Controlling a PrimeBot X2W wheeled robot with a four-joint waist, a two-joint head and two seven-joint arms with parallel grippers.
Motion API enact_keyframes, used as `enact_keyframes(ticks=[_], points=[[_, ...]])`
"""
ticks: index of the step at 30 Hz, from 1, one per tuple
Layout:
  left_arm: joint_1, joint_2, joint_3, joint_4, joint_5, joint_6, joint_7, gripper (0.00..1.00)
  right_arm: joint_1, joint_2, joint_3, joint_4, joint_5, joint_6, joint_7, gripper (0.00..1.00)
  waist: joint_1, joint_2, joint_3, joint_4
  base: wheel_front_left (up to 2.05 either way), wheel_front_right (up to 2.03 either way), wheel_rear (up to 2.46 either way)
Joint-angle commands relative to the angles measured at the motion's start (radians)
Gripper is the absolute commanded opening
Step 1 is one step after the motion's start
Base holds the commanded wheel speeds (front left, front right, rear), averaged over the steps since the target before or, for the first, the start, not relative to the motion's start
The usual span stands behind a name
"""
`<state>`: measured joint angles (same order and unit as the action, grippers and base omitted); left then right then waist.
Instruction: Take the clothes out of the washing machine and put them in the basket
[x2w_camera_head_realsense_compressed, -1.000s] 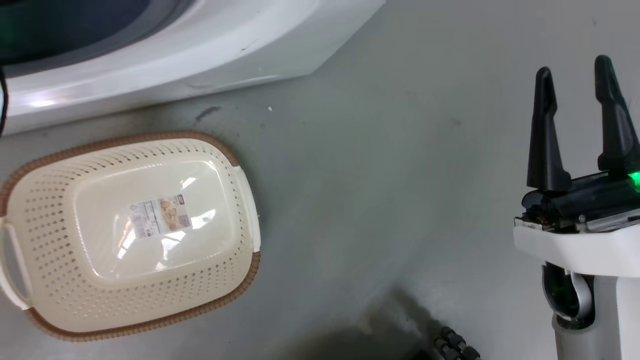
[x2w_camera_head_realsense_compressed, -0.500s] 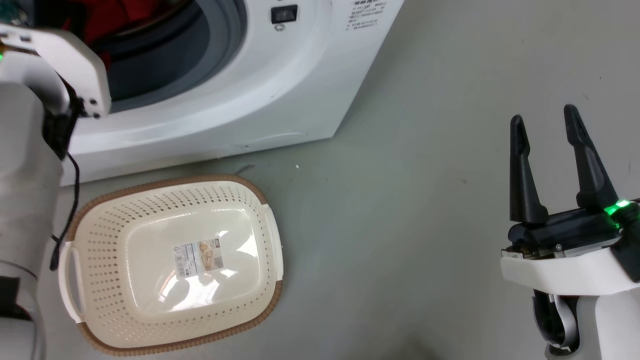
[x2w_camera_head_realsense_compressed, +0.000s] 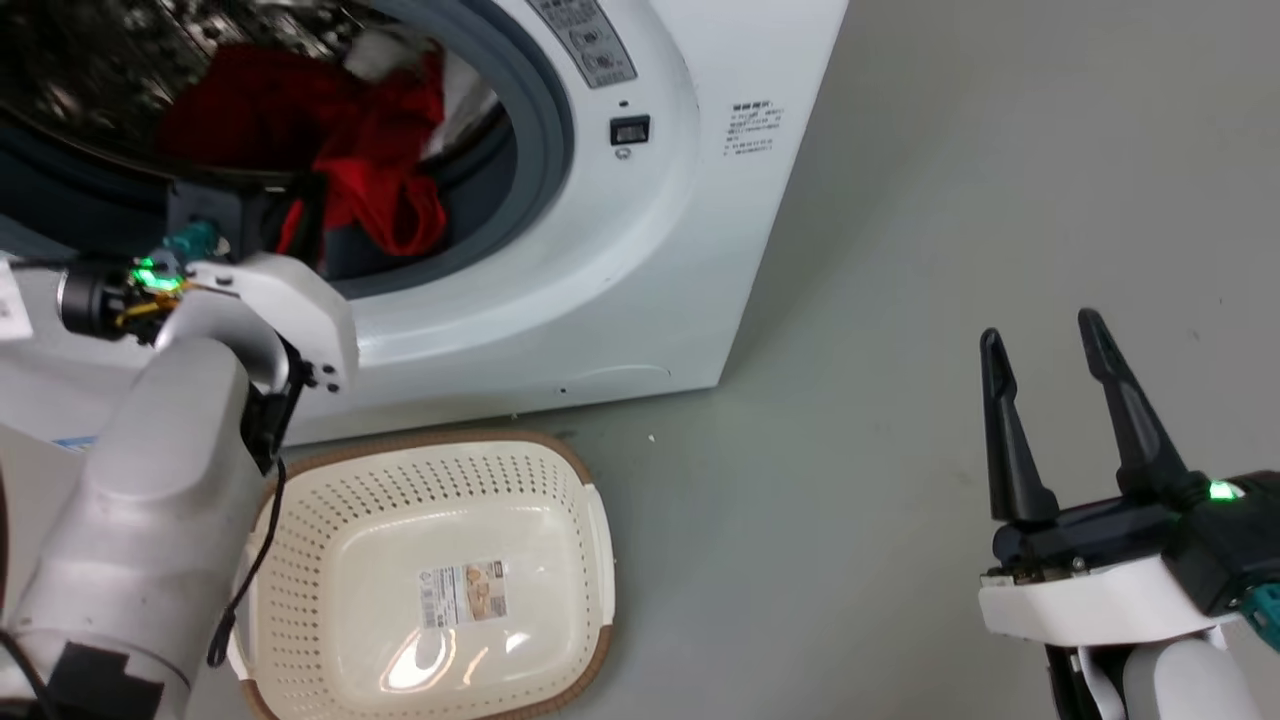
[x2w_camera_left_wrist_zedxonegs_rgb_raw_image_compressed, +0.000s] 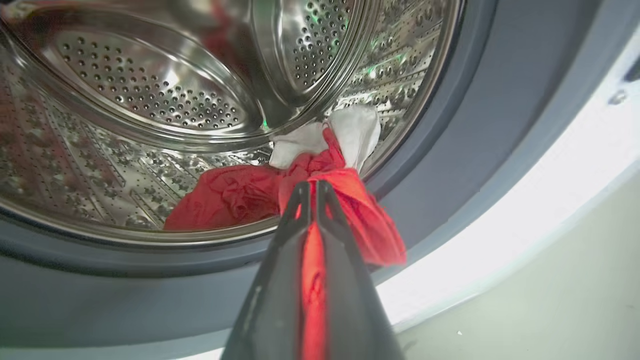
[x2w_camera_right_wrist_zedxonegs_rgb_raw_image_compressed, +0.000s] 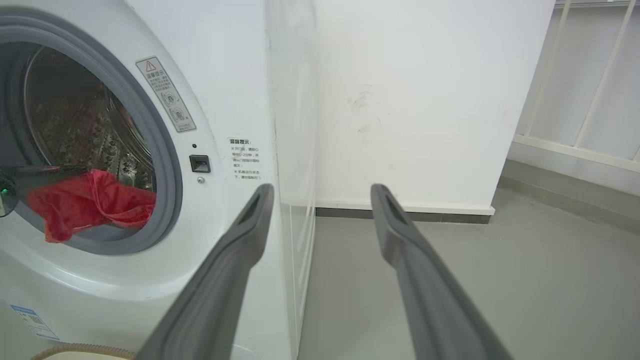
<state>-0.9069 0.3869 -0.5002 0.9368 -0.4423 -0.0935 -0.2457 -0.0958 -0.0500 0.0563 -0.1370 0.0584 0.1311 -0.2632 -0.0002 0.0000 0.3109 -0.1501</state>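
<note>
The white washing machine (x2w_camera_head_realsense_compressed: 650, 270) stands with its round porthole uncovered. Red clothes (x2w_camera_head_realsense_compressed: 375, 160) with white patches lie at the drum's front lip, and a fold hangs over the grey rubber rim. My left gripper (x2w_camera_left_wrist_zedxonegs_rgb_raw_image_compressed: 311, 186) is at the porthole mouth, shut on a strip of the red cloth that runs down between its fingers. The cream basket (x2w_camera_head_realsense_compressed: 400, 480) sits on the floor just below the porthole, with nothing in it but a paper label. My right gripper (x2w_camera_head_realsense_compressed: 1045, 340) hangs open and holds nothing, well to the right of the machine, above the floor.
Grey floor (x2w_camera_head_realsense_compressed: 860, 420) stretches right of the machine and basket. In the right wrist view a white wall (x2w_camera_right_wrist_zedxonegs_rgb_raw_image_compressed: 410, 100) stands behind the machine, and a pale railing (x2w_camera_right_wrist_zedxonegs_rgb_raw_image_compressed: 590, 75) runs along the far right. My left forearm (x2w_camera_head_realsense_compressed: 150, 500) overlaps the basket's left edge.
The head camera has swung upward, bringing the porthole, the red clothes and my left arm into view and sliding the basket down the picture. My right gripper stays open.
</note>
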Motion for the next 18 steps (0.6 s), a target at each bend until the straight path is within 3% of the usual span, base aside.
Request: enact_keyframes(ticks=[1,6,18], points=[[0.031,-0.004,0.003,-0.019,-0.002,0.01,-0.008,0.0,0.018,0.0,0.002,0.003,-0.009,-0.001,-0.002,1.0,0.0002,0.0,-0.045,0.02,0.0,0.0,0.0],[0.138,-0.008,0.01,-0.114,-0.004,0.036,-0.019,0.0,0.063,0.0,0.003,0.014,-0.017,-0.001,-0.002,1.0,0.0002,0.0,-0.115,0.039,0.0,0.0,0.0],[0.497,0.003,0.014,-0.431,-0.028,0.146,-0.015,0.0,0.152,0.0,0.0,0.042,-0.03,-0.001,-0.002,1.0,0.0002,0.0,-0.245,0.068,0.0,0.0,0.0]])
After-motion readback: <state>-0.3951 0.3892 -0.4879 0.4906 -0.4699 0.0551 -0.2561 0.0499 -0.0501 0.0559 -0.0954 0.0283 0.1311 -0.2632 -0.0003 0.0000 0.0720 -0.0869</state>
